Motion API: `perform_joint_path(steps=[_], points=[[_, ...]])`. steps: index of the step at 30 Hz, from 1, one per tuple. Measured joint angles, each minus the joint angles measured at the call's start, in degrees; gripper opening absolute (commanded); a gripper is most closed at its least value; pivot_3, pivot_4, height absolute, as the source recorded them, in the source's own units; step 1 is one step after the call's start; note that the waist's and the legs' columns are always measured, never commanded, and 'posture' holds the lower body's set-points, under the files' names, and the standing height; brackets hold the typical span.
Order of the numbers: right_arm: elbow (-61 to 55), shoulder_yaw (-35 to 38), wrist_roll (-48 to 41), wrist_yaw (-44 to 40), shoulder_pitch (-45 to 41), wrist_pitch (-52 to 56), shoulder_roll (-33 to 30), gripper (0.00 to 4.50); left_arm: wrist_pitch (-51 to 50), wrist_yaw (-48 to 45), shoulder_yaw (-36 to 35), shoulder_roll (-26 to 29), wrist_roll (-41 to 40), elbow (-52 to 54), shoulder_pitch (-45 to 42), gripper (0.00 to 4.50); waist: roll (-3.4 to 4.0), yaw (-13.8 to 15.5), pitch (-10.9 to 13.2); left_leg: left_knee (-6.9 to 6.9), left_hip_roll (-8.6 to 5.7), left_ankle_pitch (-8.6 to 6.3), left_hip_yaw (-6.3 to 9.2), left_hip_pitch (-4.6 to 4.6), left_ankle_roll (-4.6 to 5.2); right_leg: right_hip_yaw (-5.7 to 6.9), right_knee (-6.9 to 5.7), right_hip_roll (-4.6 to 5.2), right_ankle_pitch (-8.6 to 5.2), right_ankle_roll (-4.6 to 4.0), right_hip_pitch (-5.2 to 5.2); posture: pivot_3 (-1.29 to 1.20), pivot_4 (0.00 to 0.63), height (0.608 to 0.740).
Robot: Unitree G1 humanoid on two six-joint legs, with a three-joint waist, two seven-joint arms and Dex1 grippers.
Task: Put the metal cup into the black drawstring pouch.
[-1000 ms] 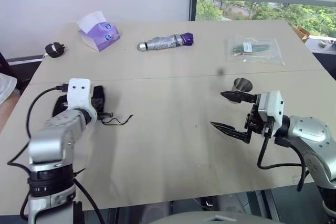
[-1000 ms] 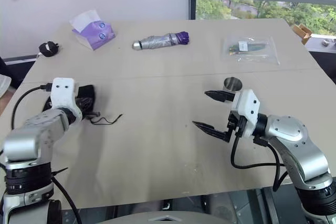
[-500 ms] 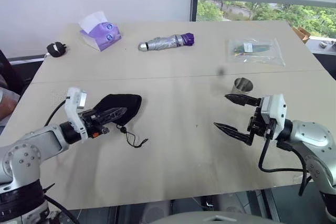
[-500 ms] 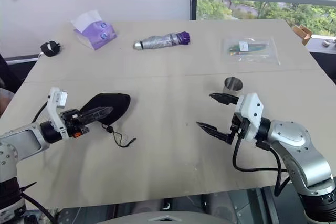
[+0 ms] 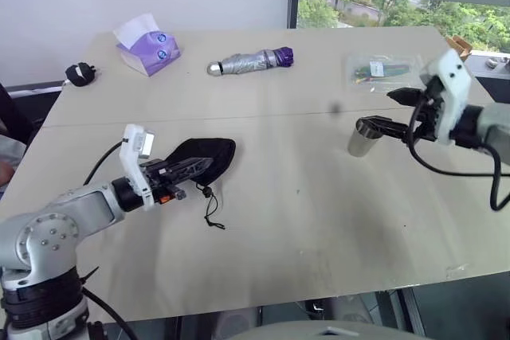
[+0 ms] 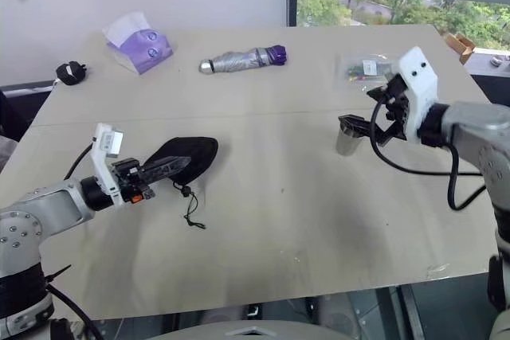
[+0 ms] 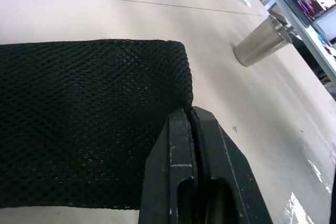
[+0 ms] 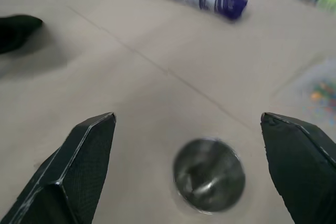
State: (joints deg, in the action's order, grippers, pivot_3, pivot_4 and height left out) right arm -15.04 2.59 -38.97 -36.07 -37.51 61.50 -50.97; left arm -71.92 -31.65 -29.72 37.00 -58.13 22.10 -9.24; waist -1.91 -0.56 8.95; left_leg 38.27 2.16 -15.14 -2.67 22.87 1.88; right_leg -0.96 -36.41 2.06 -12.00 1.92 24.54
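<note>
The left gripper [image 5: 191, 166] is closed, its two black fingers [image 7: 195, 182] pinched together on the edge of the black drawstring pouch [image 5: 205, 154]. The pouch hangs from that grip in the left half of the tabletop [image 5: 279, 220], toward the near edge, and its thin cord [image 5: 210, 209] trails down to the surface just beside it.

The right gripper [image 5: 389, 111] is spread wide and holds nothing. It hovers over the metal cup [image 5: 362, 138], which stands upright in the right half of the tabletop, near the seam that runs across the middle. In the right wrist view the cup's open mouth [image 8: 209, 176] sits between the two spread fingers [image 8: 79, 166], with neither of them touching it. Cup and pouch are well apart.

Along the far edge lie a silver-and-purple folded umbrella [image 5: 251, 61] near the centre, a purple tissue pack [image 5: 147, 45] toward the far left corner, and a small black plug adapter [image 5: 80, 74] at the left edge. A clear plastic bag [image 5: 382, 71] lies toward the far right corner, behind the right gripper.
</note>
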Motion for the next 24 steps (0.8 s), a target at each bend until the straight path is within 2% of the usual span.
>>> perform_joint_path(steps=[5, 6, 8, 12, 13, 16, 19, 22, 23, 24], points=[[19.57, -13.71, 9.77, -7.62, -10.75, -1.83, -0.58, 4.50, 0.42, 4.46, -0.20, -2.40, -3.52, 4.43, 0.70, 0.03, 0.00, -0.21, 0.01, 0.03, -0.03, -0.04, -0.15, 0.07, 0.08, -0.10, 0.16, 0.00, 0.02, 0.02, 0.03, 0.00, 0.150, 0.740], [24.19, -16.21, 12.13, -9.67, -12.57, -3.31, -0.07, 4.24, 0.78, 5.39, -0.37, -2.57, -4.54, 5.15, 1.20, 0.00, 0.00, -0.21, 0.01, 0.03, -0.03, -0.04, -0.15, 0.08, 0.08, -0.10, 0.17, -0.02, 0.02, 0.02, 0.04, 0.00, 0.150, 0.740], [30.11, -19.73, 15.67, -12.90, -14.95, -5.84, 0.96, 3.60, 1.32, 6.85, -0.77, -2.73, -5.55, 6.19, 2.51, 0.00, 0.02, -0.24, 0.02, 0.01, -0.02, -0.04, -0.14, 0.08, 0.08, -0.09, 0.18, -0.07, 0.03, 0.05, 0.05, 0.00, 0.150, 0.740], [36.70, -23.68, 21.44, -18.46, -16.68, -10.84, 1.91, 1.72, 2.40, 9.24, -1.19, -2.87, -7.71, 7.17, 4.71, 0.00, 0.04, -0.13, 0.03, -0.04, 0.00, -0.05, -0.06, 0.13, 0.07, -0.01, 0.18, -0.08, 0.15, 0.25, 0.08, 0.00, 0.150, 0.740], [37.68, -24.14, 22.46, -19.86, -16.77, -11.97, 2.19, 1.06, 2.66, 9.92, -1.26, -2.86, -8.51, 7.30, 5.18, 0.00, 0.05, -0.08, 0.04, -0.04, 0.00, -0.05, -0.05, 0.14, 0.07, 0.00, 0.19, -0.07, 0.15, 0.25, 0.09, 0.00, 0.150, 0.740], [37.47, -23.69, 23.13, -23.05, -16.90, -13.05, 3.03, 0.04, 3.84, 11.24, -1.26, -2.72, -9.94, 7.76, 6.09, 0.00, 0.05, -0.09, 0.03, -0.03, -0.01, -0.05, -0.07, 0.09, 0.07, -0.03, 0.18, -0.05, 0.15, 0.25, 0.04, 0.00, 0.150, 0.740], [35.82, -21.65, 23.62, -22.97, -15.95, -12.91, 3.07, 0.04, 4.68, 12.23, -1.20, -2.53, -11.54, 7.78, 6.17, 0.00, 0.03, -0.10, 0.03, 0.02, -0.01, -0.05, -0.08, 0.09, 0.07, -0.03, 0.18, -0.03, 0.04, 0.06, 0.02, 0.00, 0.150, 0.740], [30.64, -16.61, 20.65, -22.51, -10.92, -10.10, 3.42, 0.04, 5.37, 14.37, -1.16, -2.44, -14.42, 7.46, 5.98, 0.00, 0.04, 0.22, 0.03, 0.05, -0.01, -0.05, -0.06, 0.08, 0.07, -0.03, 0.10, -0.02, 0.02, 0.03, 0.03, 0.00, 0.150, 0.740], [28.15, -12.76, 18.29, -21.95, -8.43, -9.02, 4.46, 0.04, 5.62, 15.44, -1.05, -2.58, -15.79, 7.02, 5.67, 0.00, 0.04, 0.24, 0.03, 0.06, -0.01, -0.04, -0.05, 0.08, 0.07, -0.04, 0.06, -0.03, 0.04, 0.06, 0.03, 0.00, 0.150, 0.740], [23.17, -5.69, 13.69, -21.13, -3.81, -8.29, 7.30, 0.04, 6.19, 17.52, -1.06, -3.52, -17.90, 5.99, 4.81, 0.00, 0.02, 0.37, 0.02, 0.04, 0.00, -0.04, 0.03, 0.06, 0.07, 0.00, 0.02, -0.04, 0.15, 0.25, -0.02, 0.00, 0.150, 0.740]])
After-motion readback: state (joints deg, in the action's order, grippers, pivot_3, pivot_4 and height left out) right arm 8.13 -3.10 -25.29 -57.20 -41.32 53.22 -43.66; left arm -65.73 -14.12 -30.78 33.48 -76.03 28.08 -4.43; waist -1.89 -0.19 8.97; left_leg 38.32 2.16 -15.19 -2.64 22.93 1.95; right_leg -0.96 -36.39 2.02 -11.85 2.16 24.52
